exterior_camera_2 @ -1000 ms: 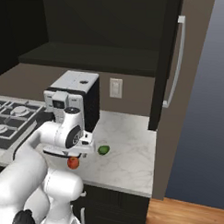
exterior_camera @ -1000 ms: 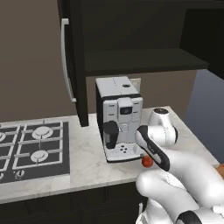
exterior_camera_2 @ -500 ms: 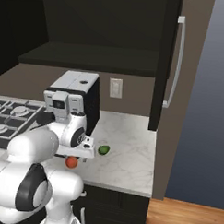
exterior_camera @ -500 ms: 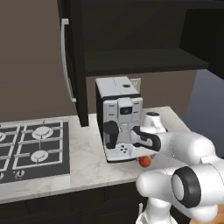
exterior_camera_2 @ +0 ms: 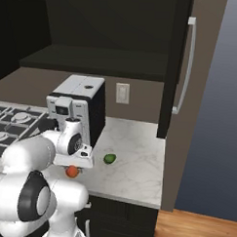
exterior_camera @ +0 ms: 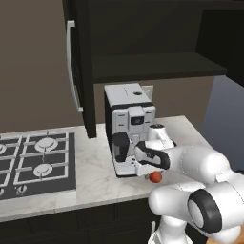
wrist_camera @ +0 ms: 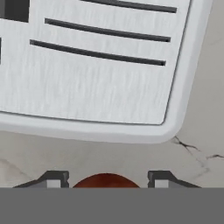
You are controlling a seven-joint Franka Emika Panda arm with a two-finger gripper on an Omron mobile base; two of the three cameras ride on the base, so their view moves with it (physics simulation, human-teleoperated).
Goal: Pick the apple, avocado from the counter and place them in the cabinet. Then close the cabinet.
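**Hand lowered onto apple**

Since the earlier frame the arm has swung lower; the hand (wrist_camera: pixel 105 180) now brackets the apple (exterior_camera: pixel 155 177), lower centre of frame, fingers either side. Whether it grips: cannot tell. Apple sits on the surface (exterior_camera_2: pixel 138 160) before the coffee machine (exterior_camera: pixel 127 124). Avocado (exterior_camera_2: pixel 109 158) lies just right of it; the cabinet (exterior_camera_2: pixel 179 69) stands open.

On the worktop (exterior_camera_2: pixel 138 160), the apple (exterior_camera_2: pixel 71 171) lies before the coffee machine (exterior_camera_2: pixel 77 106), the avocado (exterior_camera_2: pixel 109 158) to its right; the hob (exterior_camera: pixel 33 162) lies left.
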